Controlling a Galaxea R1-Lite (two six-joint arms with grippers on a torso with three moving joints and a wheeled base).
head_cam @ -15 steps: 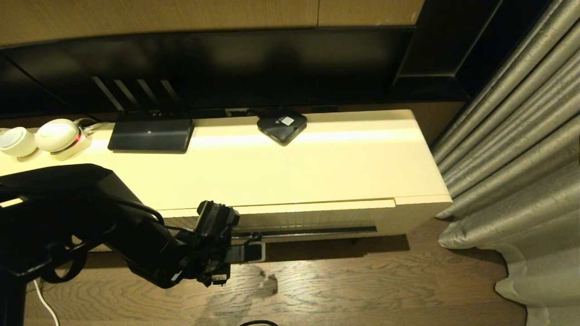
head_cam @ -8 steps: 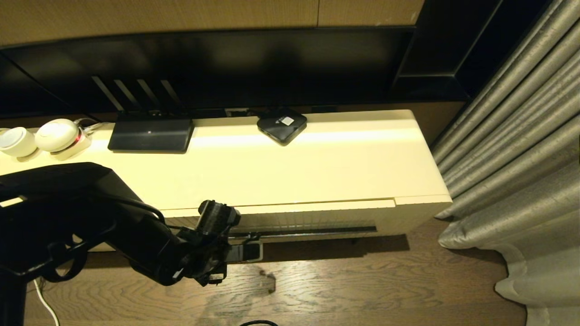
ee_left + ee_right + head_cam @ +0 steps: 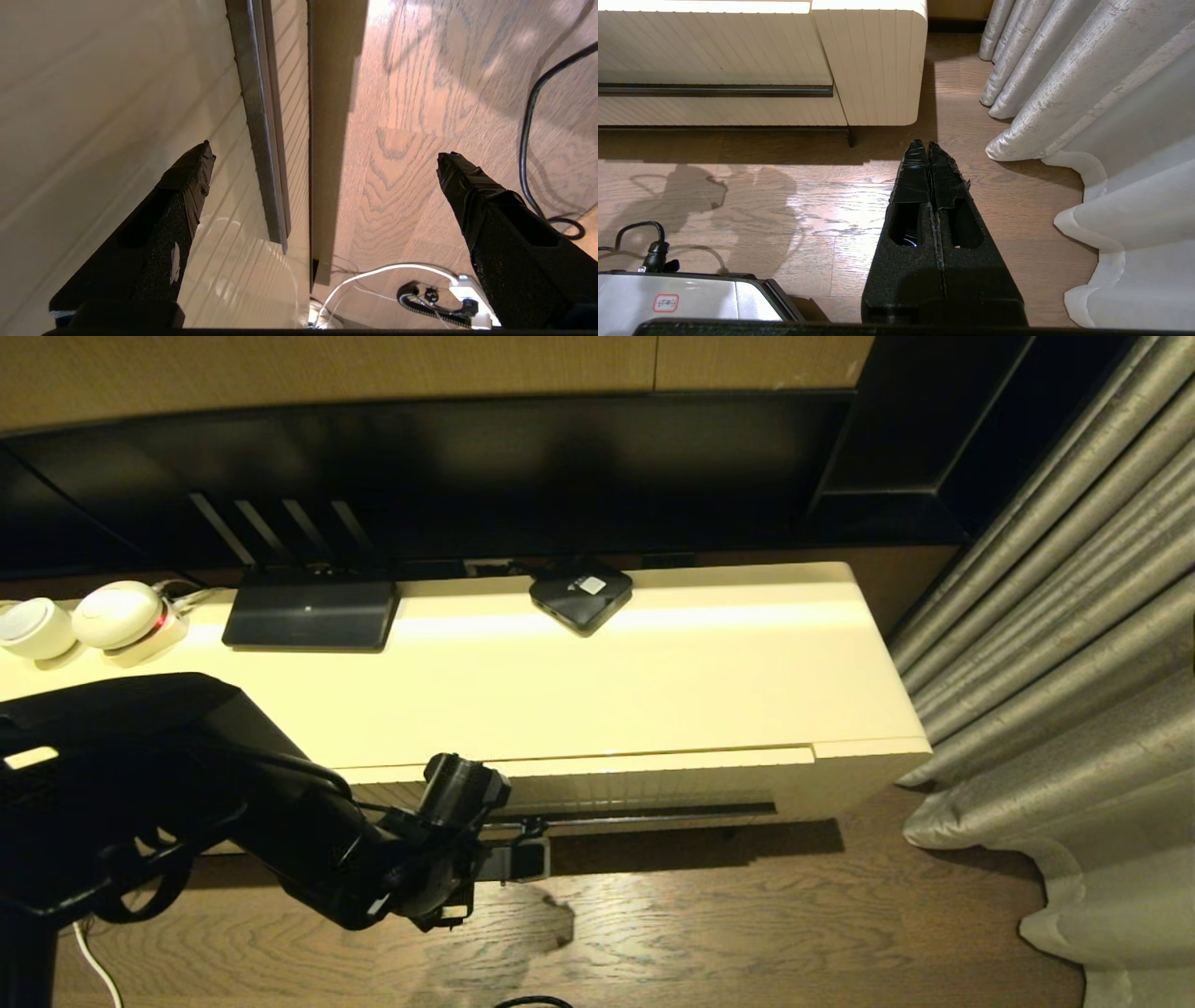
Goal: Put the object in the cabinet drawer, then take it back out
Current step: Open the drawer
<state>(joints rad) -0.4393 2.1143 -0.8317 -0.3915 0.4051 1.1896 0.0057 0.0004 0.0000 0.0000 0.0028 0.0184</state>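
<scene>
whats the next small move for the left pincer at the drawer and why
Probably ease the open left pincer in to hook the long dark handle slot of the closed ribbed cream drawer; its fingers straddle the front's lower edge without gripping.

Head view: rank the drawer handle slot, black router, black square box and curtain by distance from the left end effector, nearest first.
From the left end effector, open, low before the cabinet drawer:
1. Handle slot: right beside the fingers.
2. Black router: on the cabinet top, back left.
3. Black square box: cabinet top, back centre; close to the router's distance, hard to call.
4. Curtain: far right.
</scene>
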